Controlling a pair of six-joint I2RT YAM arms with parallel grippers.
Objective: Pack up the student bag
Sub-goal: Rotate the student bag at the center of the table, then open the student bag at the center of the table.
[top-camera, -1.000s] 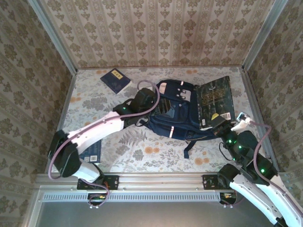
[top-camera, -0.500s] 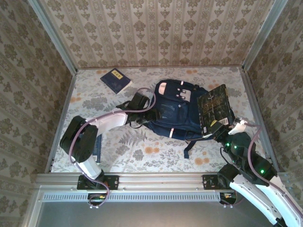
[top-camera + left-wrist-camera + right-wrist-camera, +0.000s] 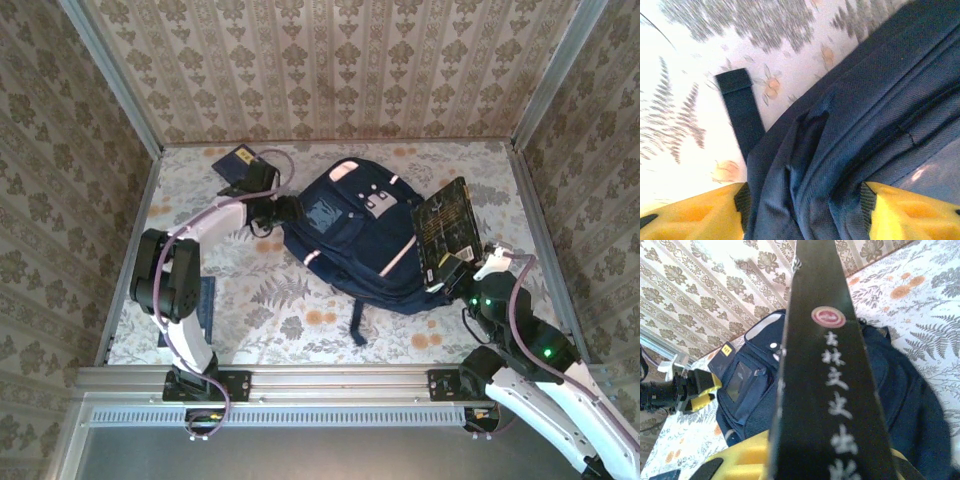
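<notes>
While the left claw [image 3: 802, 197] opens by the student bag [image 3: 355, 235] at nine o'clock, the right claw [image 3: 455, 272] grips a black book [image 3: 445, 228].

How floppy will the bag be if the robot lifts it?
Probably quite floppy: the bag is soft cloth that wrinkles at the left gripper. Its strap lies limp, so it would likely dangle. Lying flat, it shouldn't roll.

Navy student bag [image 3: 350, 240] lies flat, front pocket facing up; pale stripes showing
</notes>
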